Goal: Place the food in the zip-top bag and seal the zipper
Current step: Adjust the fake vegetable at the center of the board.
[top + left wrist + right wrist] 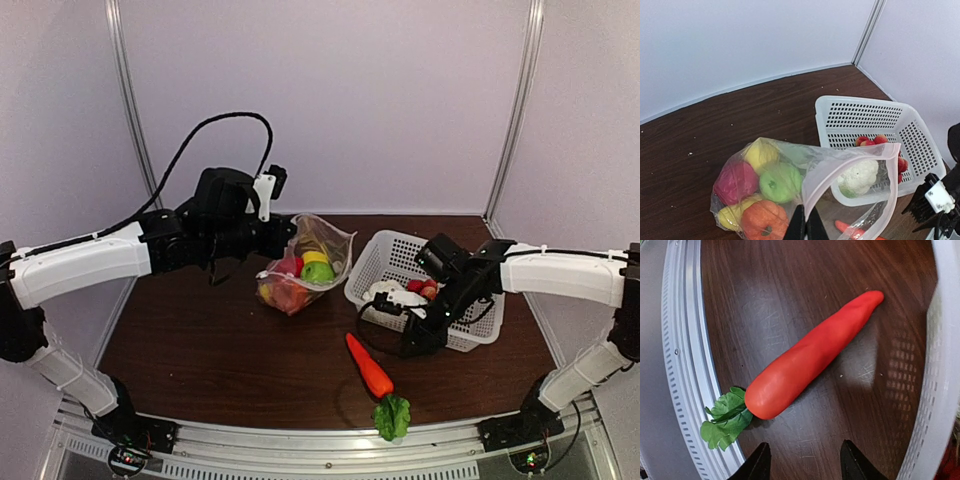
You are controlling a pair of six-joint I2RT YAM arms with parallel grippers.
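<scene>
Clear zip-top bag (pixel 816 176) rim sits pinched in the left gripper (pixel 805 226); right gripper (pixel 805 464) gapes empty over the carrot (pixel 810 359)

table (pixel 200 340): dark brown wood | basket (pixel 370 265): white mesh, right side | wall (pixel 350 100): plain white

left arm (pixel 82 264) — white shells, black joints, looping black cable | right arm (pixel 560 272) — same white shells, black wrist

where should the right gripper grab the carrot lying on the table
Across the thick middle of the carrot, coming straight down from above: it lies flat on the table, its tip tapers thin, and the leaves look floppy.
</scene>
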